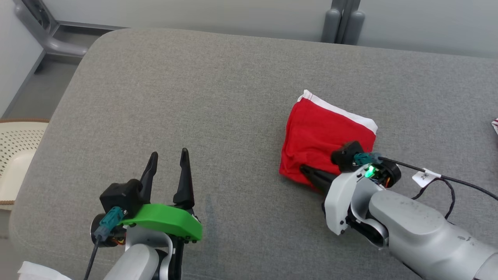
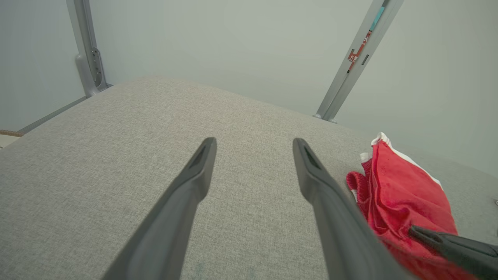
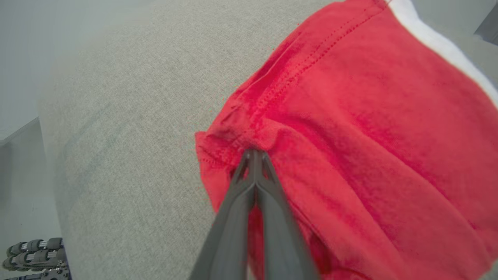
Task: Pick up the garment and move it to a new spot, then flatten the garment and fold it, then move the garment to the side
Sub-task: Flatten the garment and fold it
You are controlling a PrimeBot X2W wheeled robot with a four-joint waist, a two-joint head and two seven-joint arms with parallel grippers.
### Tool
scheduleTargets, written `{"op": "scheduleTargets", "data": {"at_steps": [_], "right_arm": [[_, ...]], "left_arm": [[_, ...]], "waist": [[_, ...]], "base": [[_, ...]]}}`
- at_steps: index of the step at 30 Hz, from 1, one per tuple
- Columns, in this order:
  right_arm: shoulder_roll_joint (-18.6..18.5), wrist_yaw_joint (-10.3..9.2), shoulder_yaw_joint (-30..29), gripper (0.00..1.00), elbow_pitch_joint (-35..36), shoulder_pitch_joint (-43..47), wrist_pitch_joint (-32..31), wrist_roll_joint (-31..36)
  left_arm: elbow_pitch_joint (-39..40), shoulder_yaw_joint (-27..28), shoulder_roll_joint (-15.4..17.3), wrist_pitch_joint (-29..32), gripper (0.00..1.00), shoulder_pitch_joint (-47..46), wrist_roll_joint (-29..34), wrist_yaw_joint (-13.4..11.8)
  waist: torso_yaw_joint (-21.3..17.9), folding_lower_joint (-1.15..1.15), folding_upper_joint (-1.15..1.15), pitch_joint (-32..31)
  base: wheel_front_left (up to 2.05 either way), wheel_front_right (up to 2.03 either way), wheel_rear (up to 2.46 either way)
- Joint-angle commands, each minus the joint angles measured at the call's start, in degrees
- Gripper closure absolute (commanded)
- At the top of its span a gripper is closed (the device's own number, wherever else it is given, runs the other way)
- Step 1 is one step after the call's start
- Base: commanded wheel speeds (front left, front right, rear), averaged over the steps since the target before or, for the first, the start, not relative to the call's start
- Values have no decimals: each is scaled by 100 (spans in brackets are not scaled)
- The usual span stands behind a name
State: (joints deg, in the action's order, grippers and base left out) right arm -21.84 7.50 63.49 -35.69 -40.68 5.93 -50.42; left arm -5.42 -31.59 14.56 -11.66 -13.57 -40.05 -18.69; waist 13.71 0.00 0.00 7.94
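Grey upholstered surface (image 1: 233,97) with a red, white-edged garment (image 1: 319,132) on it.

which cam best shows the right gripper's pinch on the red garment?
Right wrist view: right gripper jaws shut on a fold at the red garment's edge. Head view: wrist hides most of the contact. Left wrist view: one fingertip against the cloth.

Broad grey upholstered surface (image 1: 233,97), woven texture, corner rounded at far left. Behind it stand pale grey wall panels (image 1: 194,11), matte, under soft even light. Paired grey metal posts (image 1: 344,23) rise at the back edge. A bent pipe frame (image 1: 50,42) runs along the grey floor (image 1: 42,85) at far left. Cream perforated basket (image 1: 15,147), brown-rimmed, sits just beside the surface's left edge. One slanted post carries a red label (image 2: 356,54).
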Motion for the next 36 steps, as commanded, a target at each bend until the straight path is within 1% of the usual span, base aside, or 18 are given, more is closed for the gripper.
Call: {"op": "scheduleTargets", "data": {"at_steps": [1,6,12,17,21,23,25,26,27,29,32,34,35,36], "right_arm": [[81,-3,127,100,-80,-81,61,-69],[391,-3,489,100,-506,-211,261,-229],[604,-3,750,100,-800,-330,568,-372],[658,-3,876,100,-711,-371,784,-299],[581,-3,799,100,-497,-446,898,-347],[525,-3,680,100,-394,-443,926,-333],[460,-3,429,100,-277,-445,928,-259],[410,-3,241,100,-219,-420,924,-181],[335,-3,-116,100,-154,-292,923,-30],[281,-3,-482,100,-123,-173,924,153],[258,-3,-1098,100,-106,2,925,453],[285,-3,-1619,100,-78,205,924,681],[314,-3,-1935,72,-57,343,925,833],[349,-3,-2165,51,-50,461,925,954]], "left_arm": [[3,-12,33,7,0,-97,-24,-11],[-23,-50,21,24,0,-123,-19,20],[-51,-37,53,8,0,-81,-41,-2],[-64,-23,62,-6,0,25,-70,-49],[-46,-26,85,10,0,44,-73,-61],[-29,-26,91,18,0,66,-81,-79],[-12,-23,105,18,0,90,-87,-101],[4,-19,114,16,0,103,-90,-102],[24,-16,126,9,0,107,-79,-109],[44,-15,127,-11,0,99,-75,-100],[64,4,116,-54,0,103,-71,-97],[69,15,112,-87,0,127,-75,-75],[78,33,104,-126,0,130,-56,-53],[76,47,83,-144,0,144,-66,-46]], "waist": [[11,0,0,7],[75,0,0,27],[105,0,0,-14],[3,0,0,-121],[-131,0,0,-234],[-188,0,0,-281],[-242,0,0,-316],[-268,0,0,-329],[-306,0,0,-348],[-339,0,0,-364],[-382,0,0,-398],[-422,0,0,-444],[-448,0,0,-480],[-467,0,0,-509]], "base": [[0,0,0],[0,0,0],[0,0,0],[0,0,0],[0,0,0],[0,0,0],[0,0,0],[0,0,0],[0,0,0],[0,0,0],[0,0,0],[0,0,0],[0,0,0],[0,0,0]]}}
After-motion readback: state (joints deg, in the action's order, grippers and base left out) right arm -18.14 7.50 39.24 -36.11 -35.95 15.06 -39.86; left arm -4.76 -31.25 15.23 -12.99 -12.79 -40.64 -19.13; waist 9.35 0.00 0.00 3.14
